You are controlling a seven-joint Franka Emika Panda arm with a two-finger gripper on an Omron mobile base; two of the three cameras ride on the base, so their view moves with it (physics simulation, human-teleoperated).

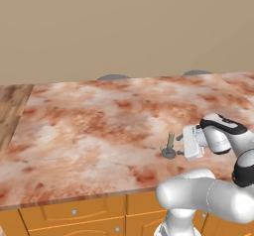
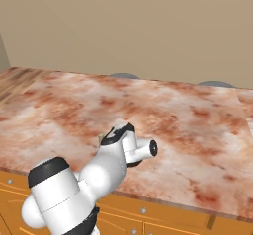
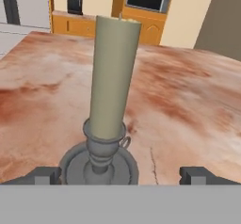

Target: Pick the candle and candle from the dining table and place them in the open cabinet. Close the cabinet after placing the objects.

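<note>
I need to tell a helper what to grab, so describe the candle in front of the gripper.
On the wide reddish-brown and cream marbled stone table, look near the front edge by the white robot hand. There an olive candle stick stands upright on a dark grey round base, just ahead of the open gripper fingertips.

White arm bent low and forward, fingers [image 3: 47,175] spread wide apart.

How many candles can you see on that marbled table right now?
1. An olive candle on a dark grey base stands upright near the table's front edge, just ahead of the open fingers. Another may be hidden behind the arm.
</note>
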